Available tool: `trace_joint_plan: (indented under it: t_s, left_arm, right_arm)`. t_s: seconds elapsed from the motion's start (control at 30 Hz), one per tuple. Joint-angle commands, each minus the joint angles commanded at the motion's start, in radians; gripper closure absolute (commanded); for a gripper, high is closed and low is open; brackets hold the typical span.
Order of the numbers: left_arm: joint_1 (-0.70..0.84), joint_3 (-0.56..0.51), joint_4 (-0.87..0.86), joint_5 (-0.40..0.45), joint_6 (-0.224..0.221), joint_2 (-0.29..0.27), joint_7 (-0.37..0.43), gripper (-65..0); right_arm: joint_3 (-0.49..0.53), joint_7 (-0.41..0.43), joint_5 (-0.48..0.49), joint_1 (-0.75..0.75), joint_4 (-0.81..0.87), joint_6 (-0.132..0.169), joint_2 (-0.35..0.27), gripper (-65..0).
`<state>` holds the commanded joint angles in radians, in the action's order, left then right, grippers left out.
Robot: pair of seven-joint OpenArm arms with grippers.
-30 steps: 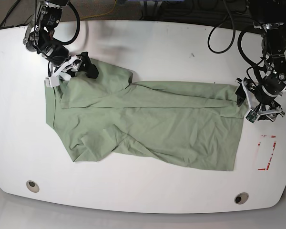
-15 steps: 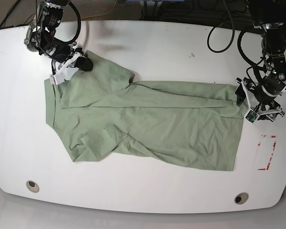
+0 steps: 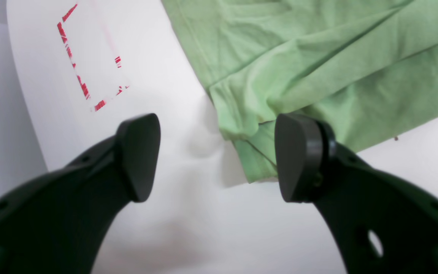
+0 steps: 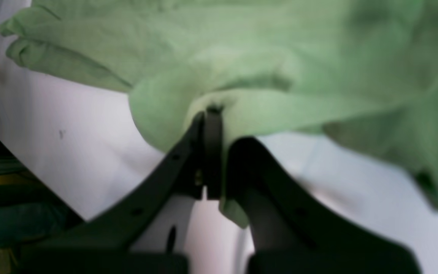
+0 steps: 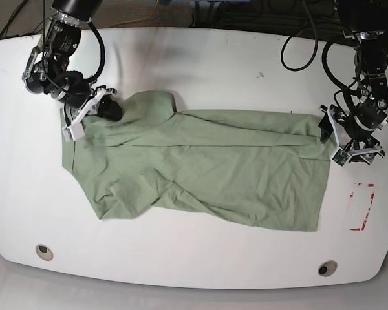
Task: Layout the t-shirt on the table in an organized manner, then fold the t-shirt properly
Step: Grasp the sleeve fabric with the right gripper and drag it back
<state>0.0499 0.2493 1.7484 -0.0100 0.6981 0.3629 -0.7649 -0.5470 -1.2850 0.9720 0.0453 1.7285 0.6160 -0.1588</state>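
Counted one plain pale sage-green short-sleeved cloth t-shirt (image 5: 207, 181), two black-and-white robot hands, two round grey grommets (image 5: 44, 252), one broken outline of red tape marks (image 5: 362, 206) and one large smooth white tabletop, the surface (image 5: 181, 258).

Found the t-shirt lying across the middle of the surface, wrinkled and partly doubled over itself, with long, narrow folds along the far side. In the base view, saw its long axis run from side to side, roughly along the near edge of the surface, with a slight downward slant to the right. Could not tell which way the collar pointed.

Saw the right hand (image 4: 213, 152) clenched on fabric at the t-shirt's far left part in the base view, with cloth drawn up between the fingers. Saw the left hand (image 3: 221, 160) released, its fingers wide apart, at the t-shirt's far right corner. Saw both grommets on the near side of the t-shirt, well apart, and the tape marks just beside its right end in the base view.
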Motion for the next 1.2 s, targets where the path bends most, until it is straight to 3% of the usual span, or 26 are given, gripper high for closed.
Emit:
trace_joint_plan:
  t_s: [0.23, 0.57, 0.73, 1.1, 1.2]
  left_arm:
    - [0.002, -0.023, -0.008, 0.002, 0.0, 0.0, 0.0, -43.9]
    - [0.026, -0.023, -0.008, 0.002, 0.0, 0.0, 0.0, -43.9]
    - [0.029, -0.023, -0.008, 0.002, 0.0, 0.0, 0.0, -43.9]
    - [0.044, -0.021, -0.008, 0.002, 0.0, 0.0, 0.0, -43.9]
    - [0.046, -0.021, -0.008, 0.002, 0.0, 0.0, 0.0, -43.9]
  right_arm:
    - [0.003, -0.002, 0.018, -0.126, -0.083, -0.002, -0.003, 0.0]
    - [0.003, 0.006, 0.015, -0.292, -0.342, 0.0, -0.005, 0.0]
    - [0.003, 0.046, 0.011, -0.345, -0.405, -0.002, -0.005, 0.0]
    - [0.003, 0.061, -0.187, -0.459, -0.508, -0.002, -0.005, 0.0]
    - [0.003, 0.077, -0.235, -0.462, -0.509, -0.002, -0.005, -6.2]
